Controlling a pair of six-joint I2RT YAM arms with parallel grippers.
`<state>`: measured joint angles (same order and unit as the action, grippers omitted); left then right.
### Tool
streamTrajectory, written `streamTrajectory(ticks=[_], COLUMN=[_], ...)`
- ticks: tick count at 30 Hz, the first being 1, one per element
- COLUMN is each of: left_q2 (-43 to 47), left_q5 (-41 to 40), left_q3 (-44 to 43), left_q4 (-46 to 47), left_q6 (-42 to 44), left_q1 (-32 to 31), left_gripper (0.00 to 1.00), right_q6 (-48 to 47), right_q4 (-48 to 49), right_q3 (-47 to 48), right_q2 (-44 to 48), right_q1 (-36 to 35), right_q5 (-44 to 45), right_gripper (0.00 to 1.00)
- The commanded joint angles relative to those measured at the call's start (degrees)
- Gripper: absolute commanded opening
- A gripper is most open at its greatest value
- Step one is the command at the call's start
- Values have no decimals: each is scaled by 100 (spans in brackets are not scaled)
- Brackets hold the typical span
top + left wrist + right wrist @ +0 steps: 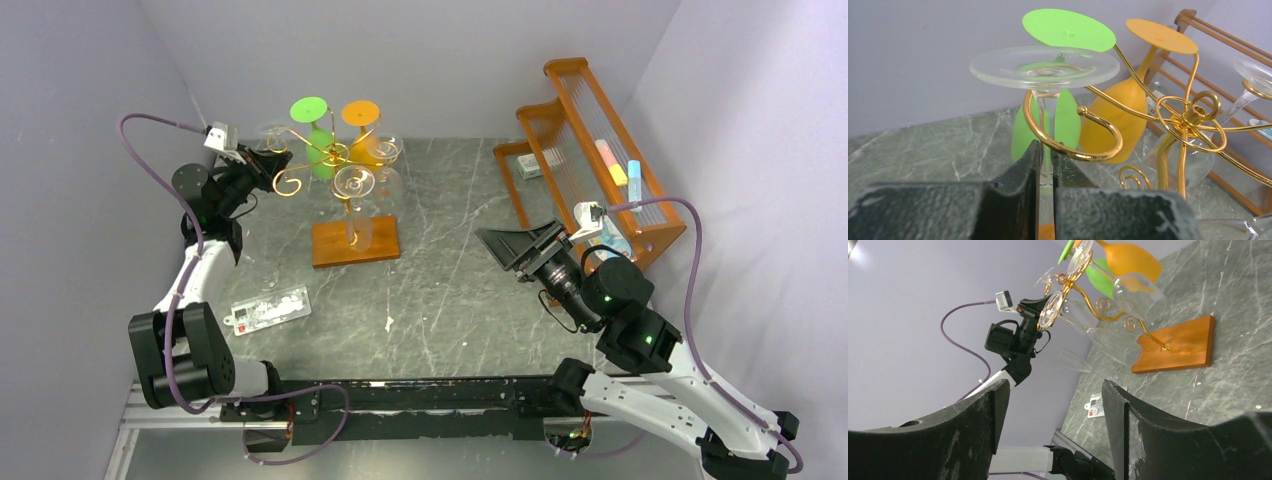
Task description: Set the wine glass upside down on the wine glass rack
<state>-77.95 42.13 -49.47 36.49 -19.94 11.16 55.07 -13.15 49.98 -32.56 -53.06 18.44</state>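
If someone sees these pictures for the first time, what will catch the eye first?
The gold wine glass rack at the far middle of the table stands out, hung with a bright green glass and an orange glass, foot up. At its left curl, the left pincer grips a clear wine glass by the stem, upside down.

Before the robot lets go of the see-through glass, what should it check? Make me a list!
1. The clear wine glass is upside down, foot on top: ok.
2. The left gripper is shut on its stem: ok.
3. The stem sits inside the curl of the gold scroll arm: ok, as far as the left wrist view shows.
4. The foot rests on that arm: cannot tell.
5. It is free of the green glass behind: cannot tell.
6. The right gripper is open and away from the wine glass rack: ok.
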Motion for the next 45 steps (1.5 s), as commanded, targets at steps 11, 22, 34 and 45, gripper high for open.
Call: streamTrajectory(ticks=[11,22,34,45], left_q2=[863,1316,2018,2480], left_q5=[-740,-1503,-2416,-3236], left_q3=[1246,1547,1101,299], left_q4=[1473,741,-1737,-3730], left_q6=[-268,-474,-320,17], left_q1=[18,18,19,21], left_gripper=[10,54,53,55], right_q6=[57,22,-270,-376], right_q4=[96,-22,-143,-155], right_q3=[-135,-104,-32,-10], right_q2=[52,218,683,768], right_q1=[-18,-13,-17,-18], right_q5=[19,124,421,415], right_gripper=[71,70,70,71])
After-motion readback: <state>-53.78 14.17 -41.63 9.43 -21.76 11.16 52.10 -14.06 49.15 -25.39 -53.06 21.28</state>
